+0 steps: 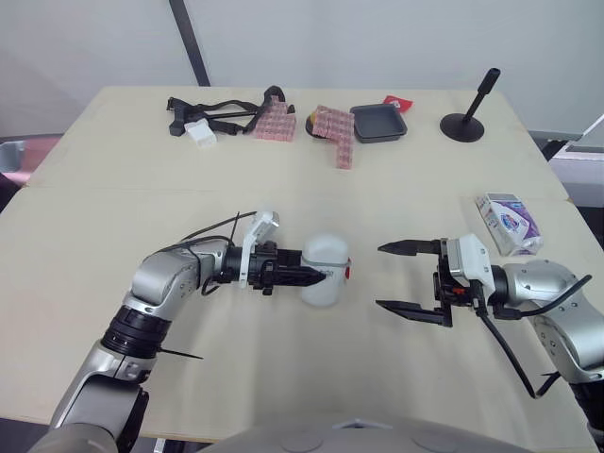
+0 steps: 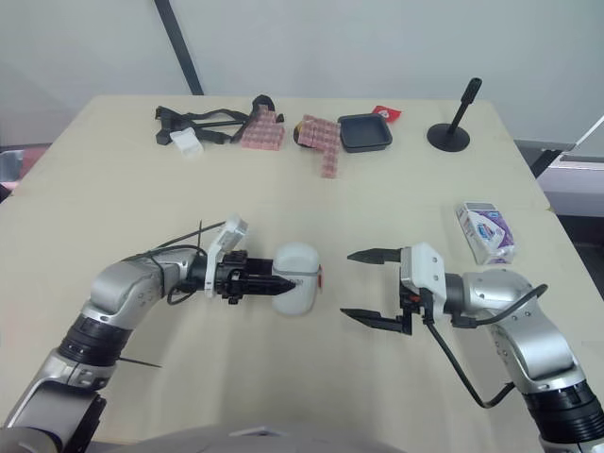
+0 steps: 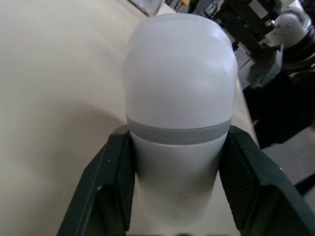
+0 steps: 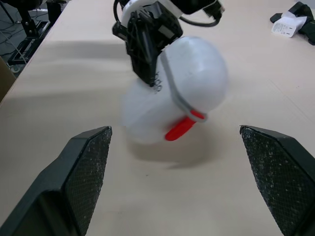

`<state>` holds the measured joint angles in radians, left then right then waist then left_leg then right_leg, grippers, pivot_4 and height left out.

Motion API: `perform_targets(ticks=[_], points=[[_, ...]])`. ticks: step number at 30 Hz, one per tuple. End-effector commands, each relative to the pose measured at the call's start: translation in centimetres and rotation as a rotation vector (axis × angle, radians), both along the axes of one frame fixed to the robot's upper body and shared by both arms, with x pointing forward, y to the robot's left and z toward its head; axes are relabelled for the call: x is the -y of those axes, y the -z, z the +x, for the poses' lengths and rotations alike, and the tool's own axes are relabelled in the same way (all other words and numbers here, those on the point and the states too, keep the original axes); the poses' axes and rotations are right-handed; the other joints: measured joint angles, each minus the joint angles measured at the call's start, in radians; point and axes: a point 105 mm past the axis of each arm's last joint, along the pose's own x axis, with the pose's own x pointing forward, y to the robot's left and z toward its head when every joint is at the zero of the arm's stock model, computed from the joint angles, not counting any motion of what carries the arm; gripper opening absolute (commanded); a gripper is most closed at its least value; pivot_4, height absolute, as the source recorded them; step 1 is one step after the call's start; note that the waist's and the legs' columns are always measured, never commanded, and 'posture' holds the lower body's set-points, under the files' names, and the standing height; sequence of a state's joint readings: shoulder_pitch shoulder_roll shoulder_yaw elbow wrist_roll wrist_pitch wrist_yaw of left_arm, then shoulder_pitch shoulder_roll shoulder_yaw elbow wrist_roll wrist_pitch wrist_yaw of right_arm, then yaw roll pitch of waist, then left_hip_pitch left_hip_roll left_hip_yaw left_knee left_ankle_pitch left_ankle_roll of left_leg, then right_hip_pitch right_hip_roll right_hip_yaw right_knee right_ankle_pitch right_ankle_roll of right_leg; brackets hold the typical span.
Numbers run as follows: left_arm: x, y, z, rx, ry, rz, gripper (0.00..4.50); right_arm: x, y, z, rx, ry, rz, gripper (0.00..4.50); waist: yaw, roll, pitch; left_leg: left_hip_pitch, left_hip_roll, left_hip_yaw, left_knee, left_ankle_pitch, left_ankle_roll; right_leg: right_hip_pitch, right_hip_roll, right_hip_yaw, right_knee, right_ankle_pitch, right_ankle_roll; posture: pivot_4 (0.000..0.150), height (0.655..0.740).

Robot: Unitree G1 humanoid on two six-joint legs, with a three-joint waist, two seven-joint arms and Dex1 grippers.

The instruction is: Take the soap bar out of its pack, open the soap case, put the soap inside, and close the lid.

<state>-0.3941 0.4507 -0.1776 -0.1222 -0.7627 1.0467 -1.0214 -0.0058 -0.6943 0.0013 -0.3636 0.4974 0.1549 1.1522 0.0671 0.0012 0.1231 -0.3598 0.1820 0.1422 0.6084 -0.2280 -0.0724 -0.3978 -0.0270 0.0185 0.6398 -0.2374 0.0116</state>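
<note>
Holding: the left gripper [image 1: 311, 273], at centre frame, is clamped on the soap case [image 2: 300, 264]. One finger [image 3: 123, 187] presses each flank of the lower half, just under the grey seam [image 3: 177, 133].
Reason for that hold: it appears to leave the domed lid free and turns the red latch [image 4: 179, 129] toward the other arm, so the case is braced for opening.
Right gripper [image 1: 379, 276]: right of centre, spread wide and carrying nothing, it points at the latch side, near the case but apart from it.
Soap pack [image 1: 510, 224]: lies on the table [image 1: 113, 217] at the right edge, well apart from both grippers and looking unopened. The bar is probably inside, so the task seems barely begun.
Hard to tell: whether the case rests on the table or hangs just above it. Its lower half is smeared in the right wrist view.
Just within frame: the case's base in the left wrist view.
Hidden: anything inside the case.
</note>
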Motion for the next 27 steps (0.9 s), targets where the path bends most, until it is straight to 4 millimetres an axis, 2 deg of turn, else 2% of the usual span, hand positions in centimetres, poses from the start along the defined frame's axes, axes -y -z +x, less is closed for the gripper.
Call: perform_targets(ticks=[1, 8, 18, 20, 24, 25, 27], points=[[-0.1, -1.6, 0.1, -0.173, -0.012, -0.018, 1.90, -0.2, -1.1, 0.0, 0.033, -0.013, 0.014, 4.47, 0.002, 0.000, 0.000, 0.000, 0.000, 0.000, 0.000, 0.000, -0.001, 0.000, 0.000, 0.000, 0.000, 0.000, 0.000, 0.150, 0.7400], [-0.3, 0.5, 2.0, -0.447, -0.165, 0.076, 1.90, -0.4, -1.2, -0.2, 0.020, -0.018, 0.019, 4.47, 0.002, 0.000, 0.000, -0.001, -0.002, -0.001, 0.000, 0.001, -0.002, 0.001, 0.001, 0.000, -0.002, 0.000, 0.000, 0.150, 0.7400], [-0.4, 3.2, 2.1, -0.449, -0.221, 0.242, 1.90, -0.6, -1.3, -0.1, 0.015, -0.023, 0.015, 4.47, 0.008, 0.000, 0.000, -0.005, -0.002, -0.008, 0.001, 0.001, -0.003, 0.003, 0.000, -0.006, -0.006, 0.000, 0.001, 0.150, 0.7400], [-0.4, 3.1, 2.1, -0.442, -0.215, 0.237, 2.93, -0.6, -1.3, -0.1, 0.011, -0.023, 0.015, 4.50, 0.007, 0.000, 0.000, -0.004, -0.002, -0.009, 0.001, 0.001, -0.003, 0.005, 0.000, -0.007, -0.006, 0.000, 0.001, 0.150, 0.7400], [-0.6, 3.1, 2.6, -0.423, -0.237, 0.239, 4.23, -0.6, -1.2, -0.1, 0.007, -0.028, 0.010, 4.50, 0.007, 0.000, 0.000, -0.001, -0.002, -0.011, 0.000, 0.001, -0.003, 0.008, -0.001, -0.008, -0.006, 0.000, 0.000, 0.150, 0.7400], [-0.6, 3.1, 2.6, -0.418, -0.237, 0.239, 4.49, -0.7, -1.2, -0.1, 0.008, -0.028, 0.010, 4.50, 0.008, 0.000, 0.000, 0.000, -0.002, -0.011, 0.000, 0.001, -0.003, 0.009, -0.001, -0.008, -0.006, 0.000, 0.000, 0.150, 0.7400], [-0.8, 2.9, 2.6, -0.398, -0.229, 0.240, 4.49, -0.7, -1.2, 0.0, 0.010, -0.028, 0.009, 4.50, 0.007, 0.001, 0.000, 0.002, -0.002, -0.011, 0.000, 0.001, -0.003, 0.011, -0.001, -0.008, -0.006, 0.000, 0.000, 0.150, 0.7400]])
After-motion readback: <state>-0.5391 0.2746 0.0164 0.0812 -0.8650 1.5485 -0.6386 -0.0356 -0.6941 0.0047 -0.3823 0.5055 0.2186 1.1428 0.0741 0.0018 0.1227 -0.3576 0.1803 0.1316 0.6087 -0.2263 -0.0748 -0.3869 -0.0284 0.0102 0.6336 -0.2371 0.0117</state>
